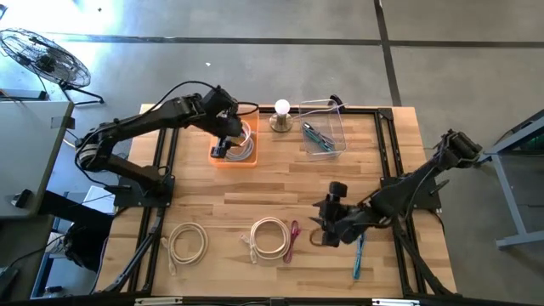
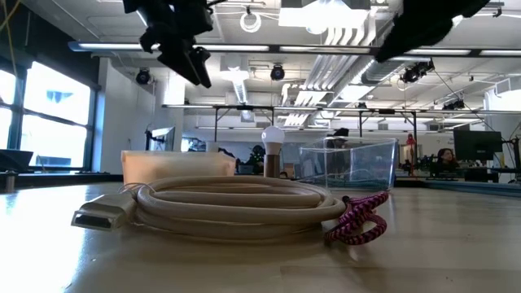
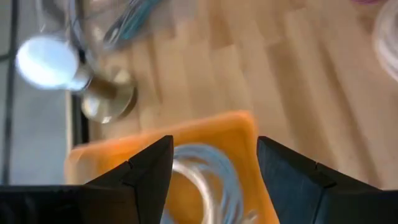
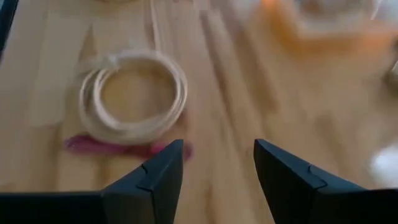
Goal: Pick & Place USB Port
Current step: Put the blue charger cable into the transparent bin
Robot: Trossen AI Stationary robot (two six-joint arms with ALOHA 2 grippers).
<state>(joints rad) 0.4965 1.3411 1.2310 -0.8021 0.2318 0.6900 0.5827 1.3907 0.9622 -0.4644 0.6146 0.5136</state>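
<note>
An orange tray at the far left of the table holds a pale coiled cable, which lies on the tray's floor. My left gripper hangs open above this tray. In its wrist view the open fingers frame the tray and the cable without touching them. My right gripper is open above the near right of the table. Its wrist view looks toward a cream cable coil and a pink braided cable lying flat on the wood.
A second cream coil lies at the near left. A blue cable lies near my right arm. At the far edge stand a clear box holding a blue cable and a small bulb lamp. Bare wood lies mid-table.
</note>
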